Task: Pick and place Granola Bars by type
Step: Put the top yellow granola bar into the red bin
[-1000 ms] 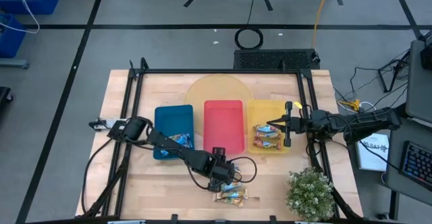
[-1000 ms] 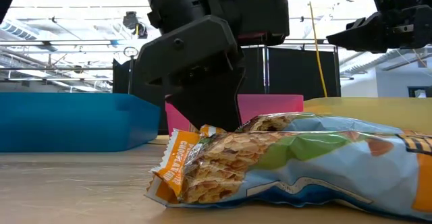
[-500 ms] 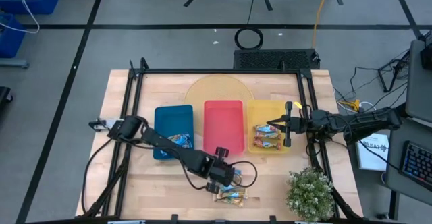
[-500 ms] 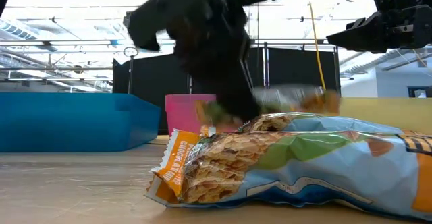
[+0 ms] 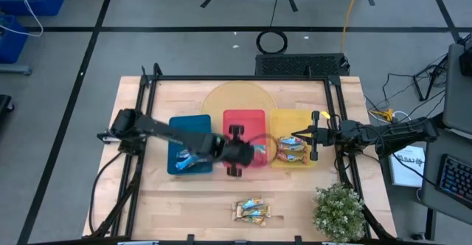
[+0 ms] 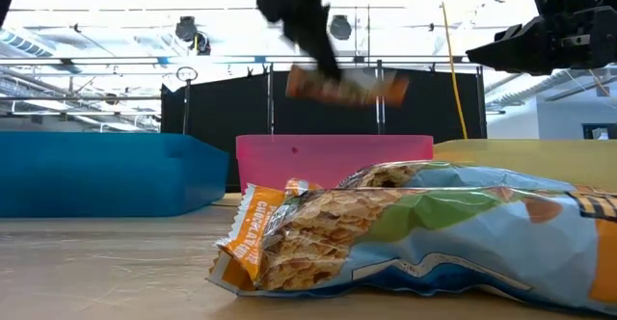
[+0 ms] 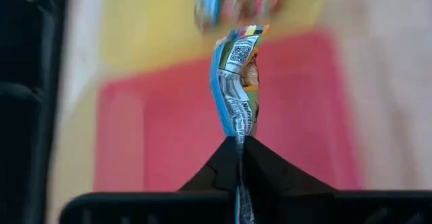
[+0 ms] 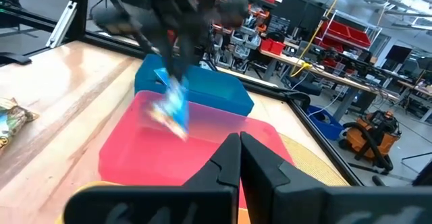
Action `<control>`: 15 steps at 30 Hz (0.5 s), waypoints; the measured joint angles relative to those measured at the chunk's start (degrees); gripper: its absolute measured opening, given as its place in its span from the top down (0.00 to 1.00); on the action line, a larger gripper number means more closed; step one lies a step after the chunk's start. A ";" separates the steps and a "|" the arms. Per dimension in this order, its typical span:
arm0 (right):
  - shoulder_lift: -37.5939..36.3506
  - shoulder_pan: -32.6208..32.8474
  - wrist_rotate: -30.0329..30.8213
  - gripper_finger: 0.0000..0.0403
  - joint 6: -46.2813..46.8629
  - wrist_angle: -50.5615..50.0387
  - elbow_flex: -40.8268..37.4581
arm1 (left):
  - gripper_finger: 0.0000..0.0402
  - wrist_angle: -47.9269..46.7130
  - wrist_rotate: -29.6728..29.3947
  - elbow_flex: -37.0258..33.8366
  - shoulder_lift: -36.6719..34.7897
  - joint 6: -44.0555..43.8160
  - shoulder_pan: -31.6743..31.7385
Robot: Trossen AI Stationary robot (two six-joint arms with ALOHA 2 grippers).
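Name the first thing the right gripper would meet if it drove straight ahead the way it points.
What comes first, directly before the right gripper, is unclear.

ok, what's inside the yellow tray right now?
The yellow tray holds two wrapped bars lying side by side. The left gripper, shut on another bar, hangs over the red tray and hides part of it.

The wooden table [image 5: 155, 201] holds a blue tray [image 5: 189, 130], a red tray [image 5: 244, 123] and a yellow tray [image 5: 295, 127] side by side. Two granola bars [image 5: 252, 210] lie near its front edge, beside a small plant [image 5: 338, 209].
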 joint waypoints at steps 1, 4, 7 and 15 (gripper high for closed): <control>0.02 0.00 -0.02 1.00 0.00 -0.04 0.00 | 0.97 1.46 2.07 -2.05 0.12 -0.01 1.71; 0.02 0.00 -0.02 1.00 0.00 -0.27 0.00 | 0.98 7.97 7.90 -10.00 0.52 0.00 6.06; 0.02 0.00 -0.04 1.00 -0.03 -0.30 0.00 | 0.96 14.59 11.76 -16.00 0.56 -0.68 8.65; 0.04 0.00 -0.04 1.00 -2.12 -0.27 0.00 | 0.95 19.65 16.64 -18.40 0.38 -2.13 9.89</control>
